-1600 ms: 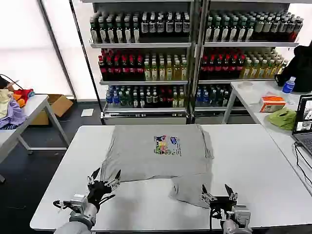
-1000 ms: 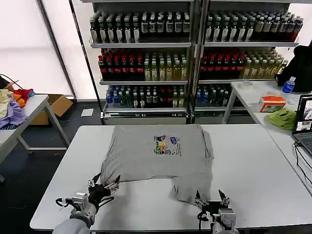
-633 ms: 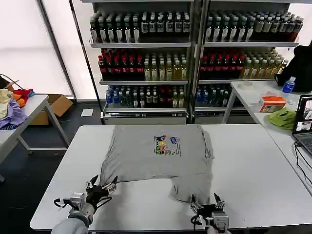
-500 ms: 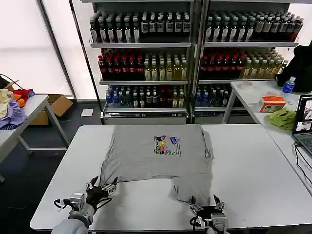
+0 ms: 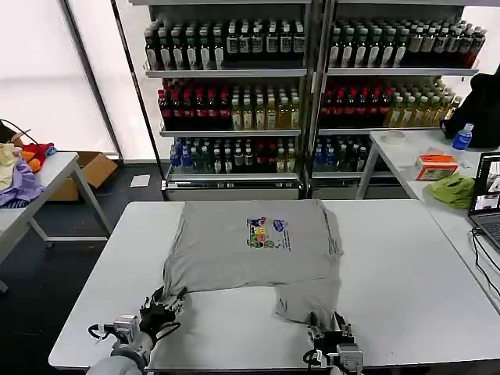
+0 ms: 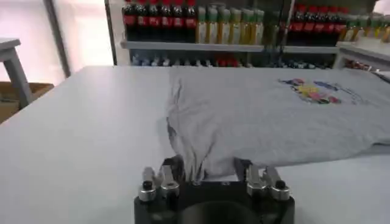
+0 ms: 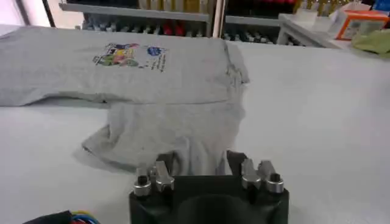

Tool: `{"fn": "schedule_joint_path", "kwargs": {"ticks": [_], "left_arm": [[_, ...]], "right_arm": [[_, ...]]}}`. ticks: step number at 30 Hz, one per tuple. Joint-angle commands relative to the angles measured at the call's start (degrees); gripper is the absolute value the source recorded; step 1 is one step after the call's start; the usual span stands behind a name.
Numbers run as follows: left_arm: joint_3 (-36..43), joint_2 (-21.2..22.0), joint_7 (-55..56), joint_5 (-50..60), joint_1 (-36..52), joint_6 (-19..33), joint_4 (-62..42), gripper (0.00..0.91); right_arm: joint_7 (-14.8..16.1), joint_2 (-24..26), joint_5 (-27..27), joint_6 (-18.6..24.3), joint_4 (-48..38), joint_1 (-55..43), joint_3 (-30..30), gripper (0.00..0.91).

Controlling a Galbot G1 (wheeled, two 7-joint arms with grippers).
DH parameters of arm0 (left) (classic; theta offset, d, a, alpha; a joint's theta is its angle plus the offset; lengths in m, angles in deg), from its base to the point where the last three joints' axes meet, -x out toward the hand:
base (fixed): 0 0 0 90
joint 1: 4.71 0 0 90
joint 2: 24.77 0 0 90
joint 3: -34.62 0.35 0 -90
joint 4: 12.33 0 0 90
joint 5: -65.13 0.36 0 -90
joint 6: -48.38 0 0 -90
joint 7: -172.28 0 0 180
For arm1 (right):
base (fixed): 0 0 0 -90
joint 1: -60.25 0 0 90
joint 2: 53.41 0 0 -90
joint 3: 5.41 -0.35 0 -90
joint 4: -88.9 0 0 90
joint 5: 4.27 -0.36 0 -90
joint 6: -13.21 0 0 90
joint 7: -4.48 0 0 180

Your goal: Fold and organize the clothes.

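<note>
Your grey shirt [image 5: 254,248] lies flat on the white desk [image 5: 406,266], chest print [image 5: 268,233] up, partly folded: its long axis now runs across the desk from side to side, with one flap hanging off the near edge on the right side and pointing back toward you. Over the last second and a half both claws have dropped from above the near hem and closed in. The left claw [image 5: 162,305] has come down to the shirt's near left corner, and the left wrist view shows the cloth bunched between its fingers [image 6: 172,172], which look narrowed on it. The right claw [image 5: 329,331] has slid inward to the tip of the hanging flap, fingers [image 7: 163,165] straddling the cloth edge and narrowed likewise. I judge that you have both near corners gripped, ready to lift and fold away toward the shelves [image 5: 234,78].
</note>
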Motion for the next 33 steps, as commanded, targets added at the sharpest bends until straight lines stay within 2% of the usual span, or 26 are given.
{"fn": "schedule_joint_path", "kwargs": {"ticks": [1,12,18,22,29,33], "left_arm": [[0.20,0.38,-0.13,0.10,-0.08,-0.39,-0.52,0.010],[0.29,1.33,-0.17,-0.31,1.31,4.47,1.08,0.000],[0.47,1.69,-0.23,-1.64,2.43,7.07,2.92,0.000],[0.72,1.78,0.09,-1.59,3.99,7.59,2.56,0.000],[0.87,1.99,0.23,-2.27,10.19,8.88,-1.87,0.000],[1.42,1.61,0.28,-4.55,14.71,8.72,-5.51,0.000]], "right_arm": [[1.29,0.39,-0.02,1.48,-0.50,0.27,-0.25,0.000],[3.32,-0.10,-0.24,3.80,2.15,-0.20,-3.09,0.000],[4.93,-1.23,1.67,4.50,5.45,-1.98,-6.32,0.000],[4.84,-1.79,2.30,5.48,6.03,-3.66,-7.59,0.000],[5.43,-2.76,3.88,8.24,-0.03,-12.32,-8.74,0.000],[5.36,-3.10,2.72,7.34,-3.90,-19.82,-8.60,0.000]]}}
